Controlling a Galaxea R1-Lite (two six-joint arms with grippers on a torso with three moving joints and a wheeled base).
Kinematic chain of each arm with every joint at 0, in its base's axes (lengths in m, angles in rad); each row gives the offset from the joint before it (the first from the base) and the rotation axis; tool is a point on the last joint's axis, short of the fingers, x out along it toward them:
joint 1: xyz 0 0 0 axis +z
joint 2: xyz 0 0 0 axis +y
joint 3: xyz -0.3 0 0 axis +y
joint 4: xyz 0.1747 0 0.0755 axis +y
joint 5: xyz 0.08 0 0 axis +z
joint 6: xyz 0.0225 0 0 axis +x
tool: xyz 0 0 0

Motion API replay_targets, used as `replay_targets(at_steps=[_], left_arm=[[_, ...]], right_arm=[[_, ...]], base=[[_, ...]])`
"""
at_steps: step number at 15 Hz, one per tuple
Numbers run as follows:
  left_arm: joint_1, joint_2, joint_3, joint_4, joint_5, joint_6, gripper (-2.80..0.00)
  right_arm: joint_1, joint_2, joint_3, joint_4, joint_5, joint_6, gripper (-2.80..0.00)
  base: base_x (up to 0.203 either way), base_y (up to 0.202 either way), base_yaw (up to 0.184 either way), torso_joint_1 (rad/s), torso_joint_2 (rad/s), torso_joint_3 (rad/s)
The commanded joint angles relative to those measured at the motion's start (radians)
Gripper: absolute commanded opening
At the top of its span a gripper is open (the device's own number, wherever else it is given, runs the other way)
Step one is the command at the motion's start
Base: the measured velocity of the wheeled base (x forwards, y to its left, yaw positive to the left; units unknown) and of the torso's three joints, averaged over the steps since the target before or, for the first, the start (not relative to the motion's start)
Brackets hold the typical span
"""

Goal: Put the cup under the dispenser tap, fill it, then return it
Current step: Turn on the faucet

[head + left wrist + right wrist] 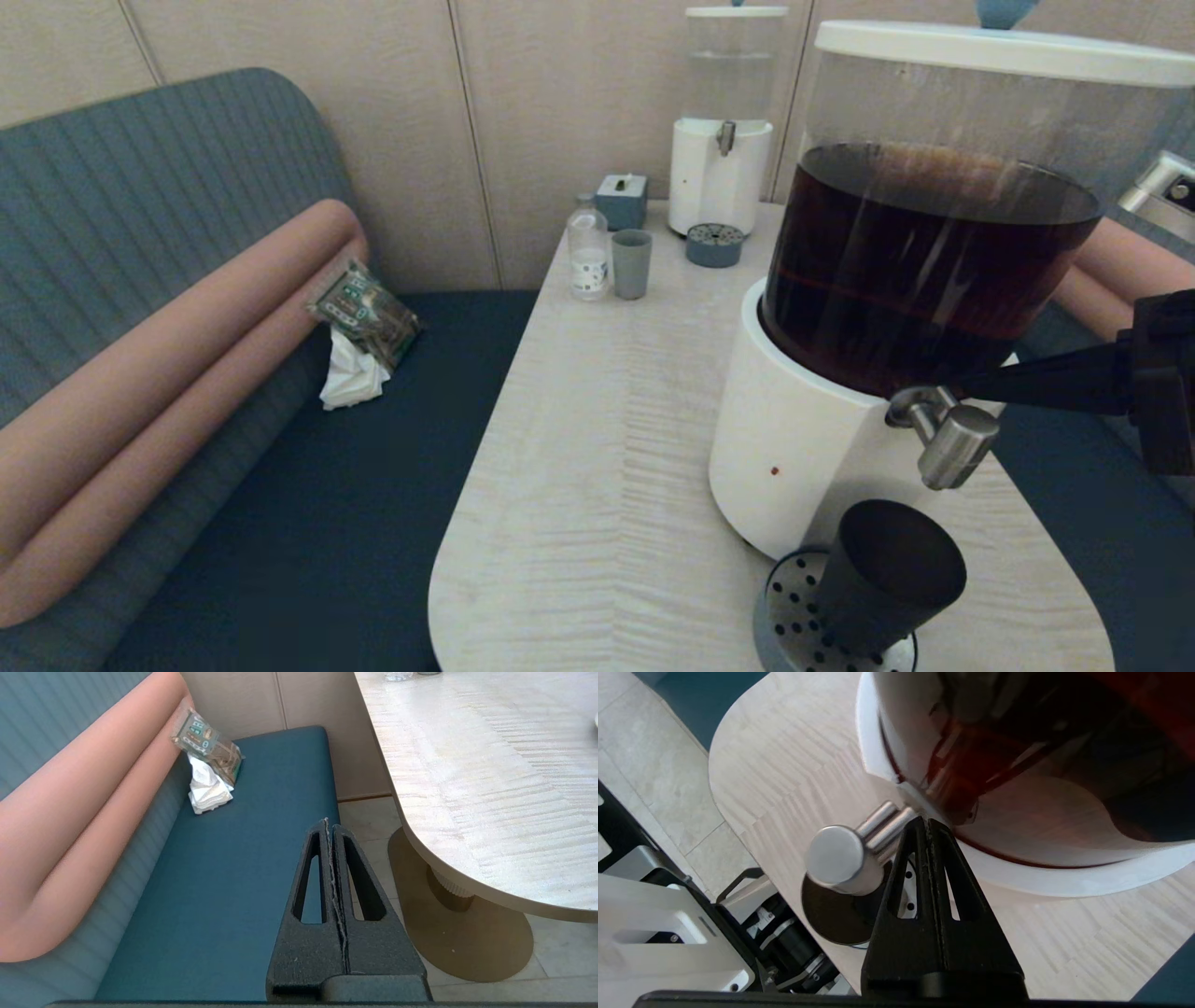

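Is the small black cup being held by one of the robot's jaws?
No, the small matte black cup stands alone on the perforated grey drip tray.

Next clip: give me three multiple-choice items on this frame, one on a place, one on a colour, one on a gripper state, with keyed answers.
1. Where does the cup stand?
A. on the perforated drip tray below the dispenser tap
B. beside the water bottle
C. on the bench

2. What colour is the liquid in the big dispenser?
A. clear
B. dark brown
C. green

3. How is the right gripper?
A. open around the cup
B. shut, tips at the tap's stem
C. holding a bottle

Key: 1 A, tray holes show around its base; 2 B, the tank reads brown; 3 B, fingers pressed together.
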Motion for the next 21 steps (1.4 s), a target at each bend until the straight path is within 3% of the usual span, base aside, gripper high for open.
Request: replay_targets(at_steps=[1, 21], left_arm=[[0.001, 0.000, 0.040, -0.001, -0.001, 0.001, -2.80], [0.001, 0.002, 0.040, -0.001, -0.001, 0.001, -2.80]], right_arm=[[-0.009, 0.008, 0.000, 0.002, 0.003, -0.003, -2.80], [0.028, 0.026, 0.010, 0.002, 0.034, -0.029, -2.80]], base=[[0.000, 0.000, 0.000, 0.000, 0.00, 0.000], [0.000, 0.000, 0.000, 0.000, 0.00, 0.000]])
